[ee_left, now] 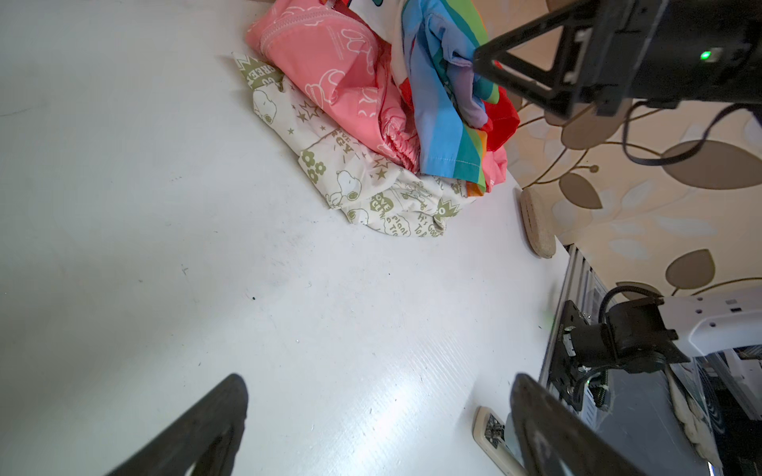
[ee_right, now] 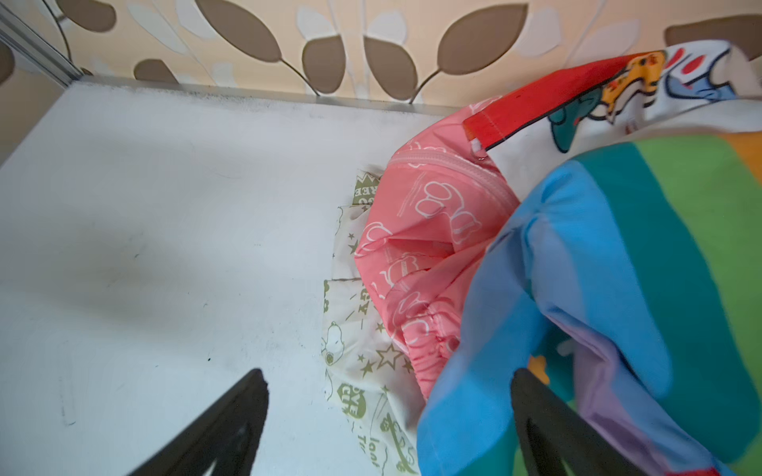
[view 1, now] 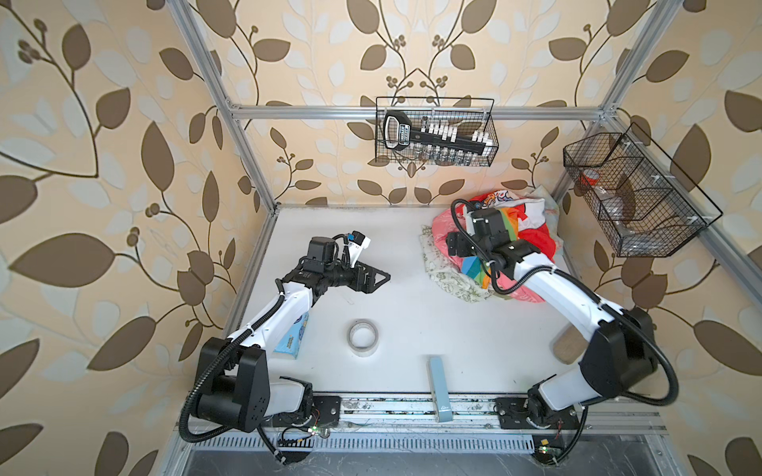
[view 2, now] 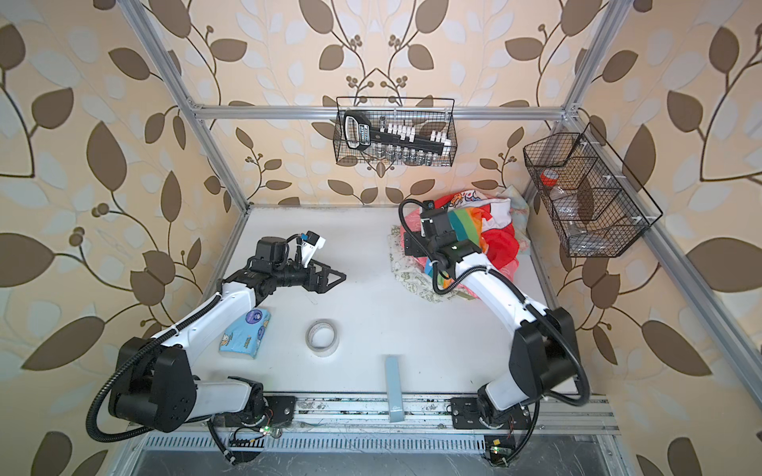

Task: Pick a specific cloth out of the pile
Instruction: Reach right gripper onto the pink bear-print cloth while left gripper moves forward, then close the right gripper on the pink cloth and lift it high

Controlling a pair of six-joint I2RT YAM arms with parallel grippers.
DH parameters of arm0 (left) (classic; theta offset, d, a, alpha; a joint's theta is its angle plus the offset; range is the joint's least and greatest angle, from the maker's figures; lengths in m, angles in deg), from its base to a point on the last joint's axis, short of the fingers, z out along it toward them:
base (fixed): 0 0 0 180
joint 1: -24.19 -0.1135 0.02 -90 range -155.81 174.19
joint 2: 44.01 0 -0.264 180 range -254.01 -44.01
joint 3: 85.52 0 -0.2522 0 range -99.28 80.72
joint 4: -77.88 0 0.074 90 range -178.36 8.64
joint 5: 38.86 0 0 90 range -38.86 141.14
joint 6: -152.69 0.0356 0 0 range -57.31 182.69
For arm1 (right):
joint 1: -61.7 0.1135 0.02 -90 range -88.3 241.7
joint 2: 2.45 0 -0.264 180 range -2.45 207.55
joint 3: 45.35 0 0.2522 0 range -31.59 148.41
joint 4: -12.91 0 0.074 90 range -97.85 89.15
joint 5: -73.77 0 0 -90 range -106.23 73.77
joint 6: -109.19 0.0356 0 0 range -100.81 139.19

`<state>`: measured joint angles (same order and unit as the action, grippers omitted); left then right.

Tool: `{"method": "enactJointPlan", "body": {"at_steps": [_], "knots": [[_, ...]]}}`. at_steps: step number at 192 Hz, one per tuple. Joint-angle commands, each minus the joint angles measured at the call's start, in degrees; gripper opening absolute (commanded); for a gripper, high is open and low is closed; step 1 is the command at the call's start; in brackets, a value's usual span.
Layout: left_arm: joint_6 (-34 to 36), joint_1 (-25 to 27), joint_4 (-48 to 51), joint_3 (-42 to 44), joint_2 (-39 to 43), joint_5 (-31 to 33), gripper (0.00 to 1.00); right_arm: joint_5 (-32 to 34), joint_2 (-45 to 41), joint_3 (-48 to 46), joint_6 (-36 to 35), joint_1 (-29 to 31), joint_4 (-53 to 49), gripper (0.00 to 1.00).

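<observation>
Here the right end effector hangs over the left flank of the pile, at the far right of the surface, its jaws spread and empty. The cloth lies just ahead of it, on the cream cloth and partly under the rainbow cloth. We judge its exposed fold runs near to far. The left end effector, also spread, sits well apart to the left, so the right arm is nearer.
</observation>
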<state>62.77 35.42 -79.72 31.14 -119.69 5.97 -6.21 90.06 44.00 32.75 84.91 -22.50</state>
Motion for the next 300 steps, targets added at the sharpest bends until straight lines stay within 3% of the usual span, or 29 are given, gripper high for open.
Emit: {"method": "enactJointPlan", "body": {"at_steps": [1, 77, 117, 139, 157, 185, 219, 245, 300], "knots": [[0.87, -0.06, -3.07, -0.24, -1.39, -3.13, 0.99, -1.12, 5.72, 5.75, -1.14, 0.66, -4.23, 0.96], [-0.51, -0.05, -3.74, -3.20, -5.17, -7.68, 0.99, 6.07, 28.57, 25.94, -3.88, 0.53, -12.88, 1.00], [-0.51, -0.06, -2.49, -4.25, -5.18, -9.13, 0.99, 11.79, 33.53, 29.35, -2.24, -0.16, -15.77, 0.99], [-0.87, -0.06, -2.17, -4.86, -5.10, -9.67, 0.99, 11.74, 34.27, 29.10, -1.31, -1.06, -15.88, 0.93], [-0.77, -0.06, -1.96, -5.00, -4.93, -9.68, 0.99, 10.38, 34.26, 28.82, -0.59, -1.66, -15.75, 0.85], [-0.78, -0.06, -1.79, -4.98, -4.73, -9.68, 0.99, 8.91, 34.10, 28.78, -0.12, -2.50, -15.40, 0.65], [-0.78, 0.03, -1.61, -4.89, -4.49, -9.08, 0.99, 7.47, 33.88, 28.56, 0.14, -2.85, -14.65, 0.33], [-0.69, 0.03, -1.53, -4.90, -4.19, -9.06, 0.99, 7.84, 32.96, 28.76, 0.41, -2.98, -14.64, 0.00], [-0.87, 0.20, -2.32, -4.23, -3.91, -8.23, 0.99, 14.58, 25.27, 27.83, 0.06, -2.94, -14.40, 0.00]]}}
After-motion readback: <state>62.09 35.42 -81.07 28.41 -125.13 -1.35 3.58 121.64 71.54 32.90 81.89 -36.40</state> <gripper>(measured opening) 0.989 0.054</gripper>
